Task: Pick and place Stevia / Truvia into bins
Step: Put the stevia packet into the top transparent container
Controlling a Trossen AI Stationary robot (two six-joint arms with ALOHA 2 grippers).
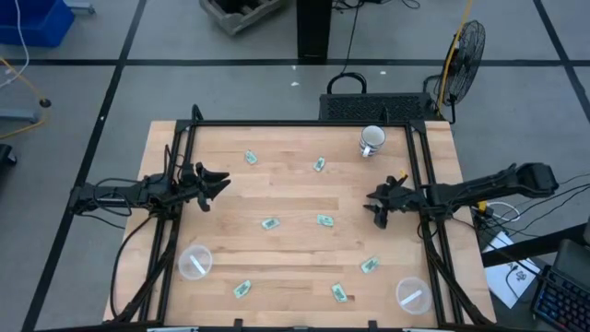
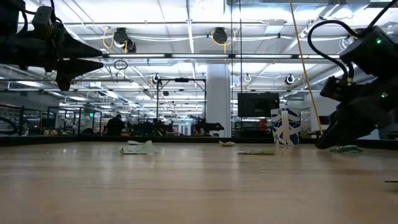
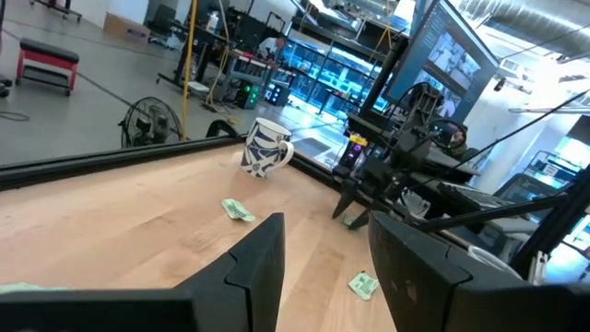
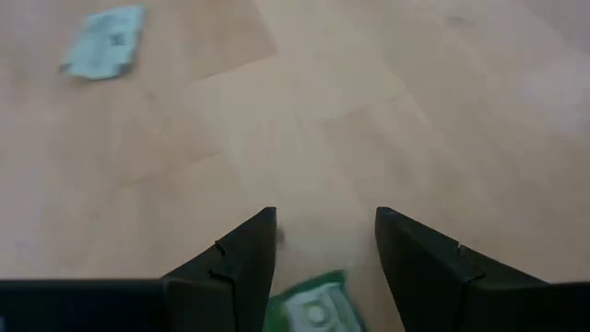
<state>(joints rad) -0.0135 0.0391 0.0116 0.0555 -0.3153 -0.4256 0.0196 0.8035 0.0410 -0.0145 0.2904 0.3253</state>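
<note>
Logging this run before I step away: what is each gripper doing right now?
Left gripper: open, holding nothing, above the table.
Right gripper: open, holding nothing, low over a sachet.

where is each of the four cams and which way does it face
High: overhead, straight down on the table; both arms, left gripper, right gripper.
Low: table height, level toward the room; both arms enter from above.
Left wrist: past its own open fingers across at the mug.
Right wrist: down at the wood, a sachet between its fingers.
Shared: high and left wrist both show the mug.
</note>
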